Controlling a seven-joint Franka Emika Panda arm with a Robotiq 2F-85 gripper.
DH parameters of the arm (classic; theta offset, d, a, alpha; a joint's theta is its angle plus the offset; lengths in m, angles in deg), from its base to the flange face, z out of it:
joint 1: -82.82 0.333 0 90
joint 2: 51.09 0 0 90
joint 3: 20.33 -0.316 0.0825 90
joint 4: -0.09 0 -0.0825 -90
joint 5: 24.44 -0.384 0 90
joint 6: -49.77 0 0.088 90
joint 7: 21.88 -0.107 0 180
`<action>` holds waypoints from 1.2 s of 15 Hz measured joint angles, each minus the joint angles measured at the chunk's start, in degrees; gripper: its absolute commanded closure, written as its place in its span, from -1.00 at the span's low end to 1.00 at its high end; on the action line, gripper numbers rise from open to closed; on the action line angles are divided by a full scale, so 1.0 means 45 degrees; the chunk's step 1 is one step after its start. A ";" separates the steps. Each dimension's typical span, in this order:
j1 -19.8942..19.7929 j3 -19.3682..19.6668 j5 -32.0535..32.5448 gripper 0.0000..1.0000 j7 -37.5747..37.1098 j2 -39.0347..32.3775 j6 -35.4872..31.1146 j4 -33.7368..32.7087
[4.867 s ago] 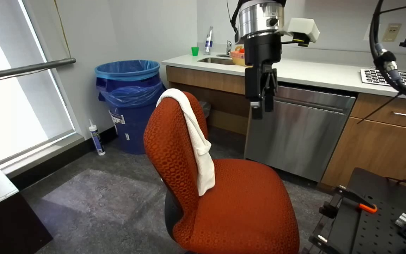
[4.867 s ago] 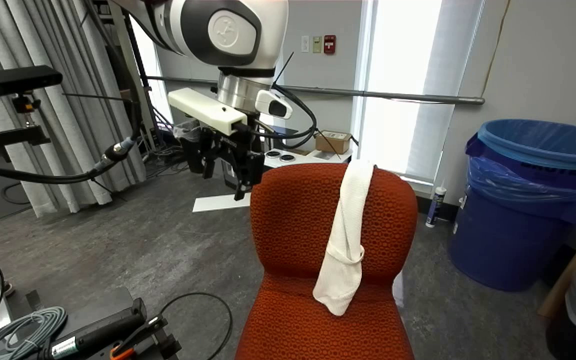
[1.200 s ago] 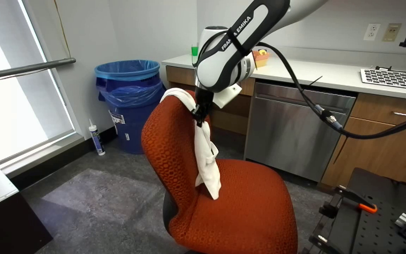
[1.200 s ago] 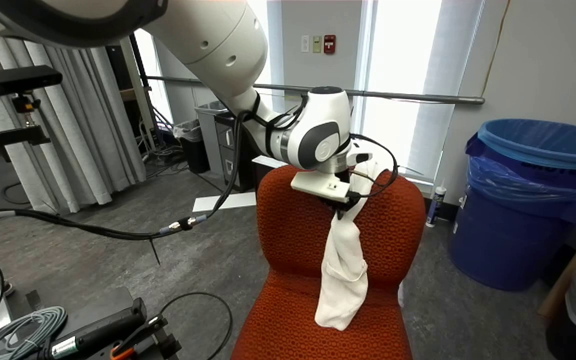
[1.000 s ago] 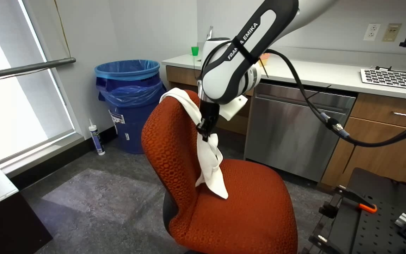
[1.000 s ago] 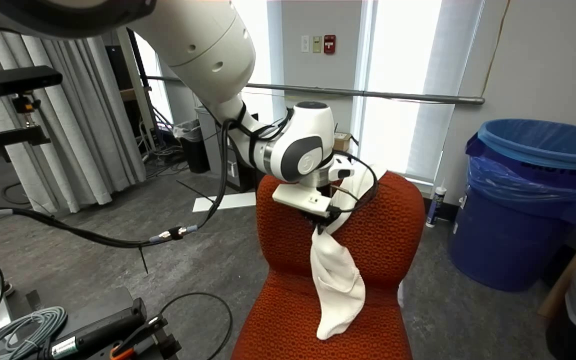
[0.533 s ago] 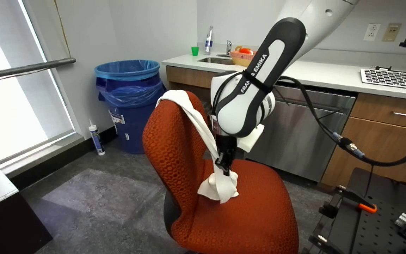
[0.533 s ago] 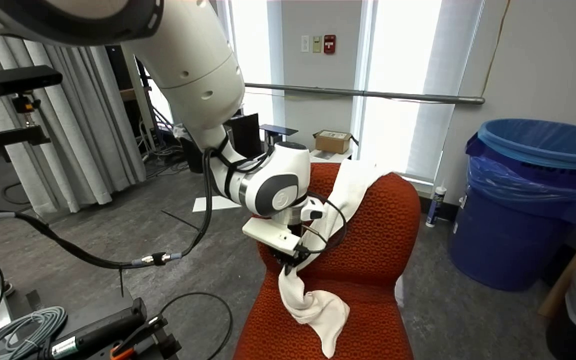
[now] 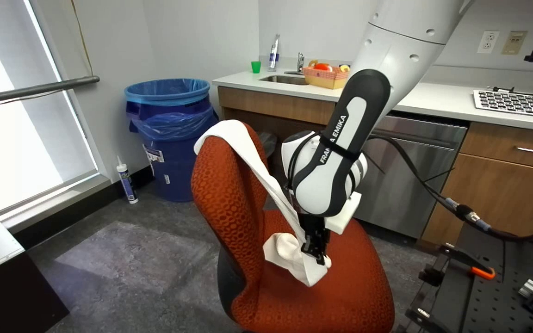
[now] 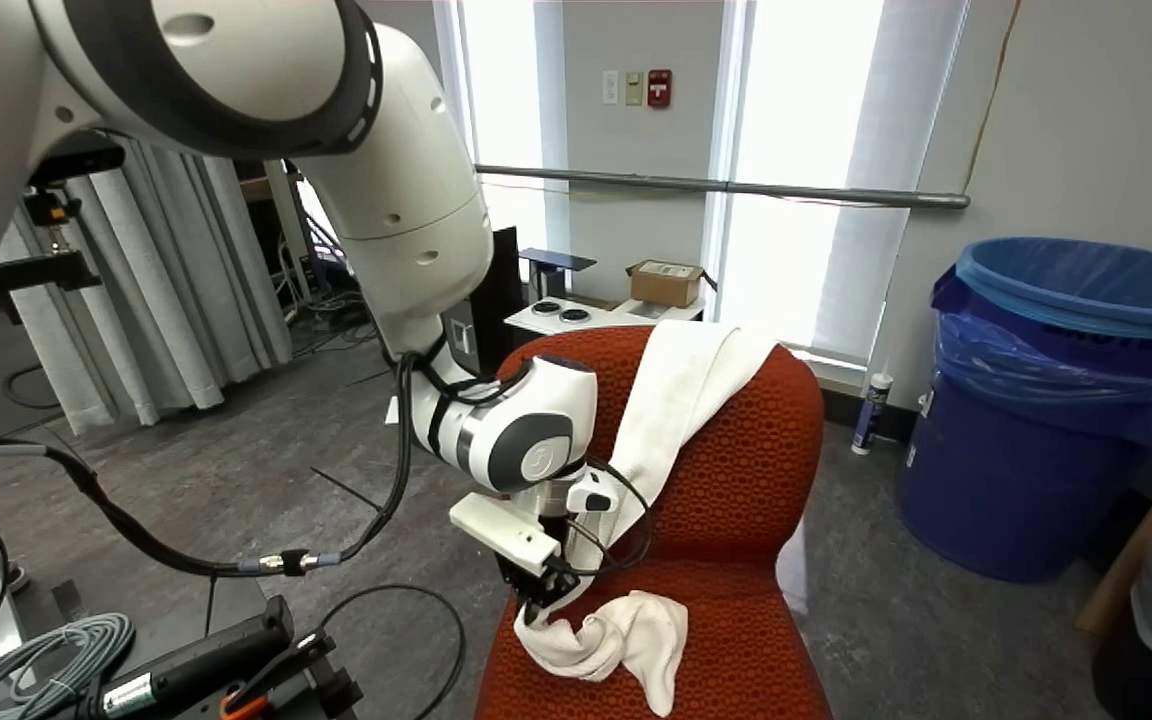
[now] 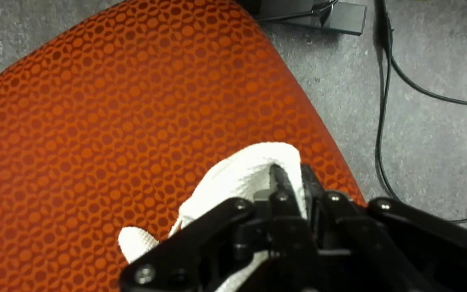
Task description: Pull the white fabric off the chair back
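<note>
The white fabric (image 9: 248,150) still lies over the top of the orange-red chair back (image 9: 218,180) in both exterior views. From there a taut strip slants down across the front of the backrest (image 10: 751,470) to my gripper (image 9: 318,260), low over the seat. In the wrist view the gripper (image 11: 292,174) is shut on the white fabric (image 11: 233,182), a fold pinched between the dark fingers (image 11: 279,178). Past the fingertips its loose end is bunched on the seat. The part behind the backrest is mostly hidden; a white patch (image 10: 792,570) shows low at the chair's edge.
Under the gripper spreads the orange-red seat (image 9: 312,307). A blue bin (image 9: 174,138) stands behind the chair, and a counter with a dishwasher (image 9: 400,185) runs along the wall. A black cart (image 9: 493,286) stands beside the seat. Cables (image 10: 136,515) hang from the arm.
Some seconds ago the gripper hung apart from the fabric. Over the last second it has moved down and away from the backrest, drawing the fabric taut; the loose end has crumpled on the seat.
</note>
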 measured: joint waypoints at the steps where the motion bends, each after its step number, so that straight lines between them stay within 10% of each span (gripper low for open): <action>1: 0.0023 -0.0014 -0.0003 1.00 -0.0013 -0.0089 0.0024 -0.0004; 7: 0.0024 -0.0012 -0.0004 1.00 -0.0013 0.0260 0.0004 -0.0063; 18: -0.0279 0.0082 -0.0293 -1.00 -0.0066 0.0829 0.0003 -0.0192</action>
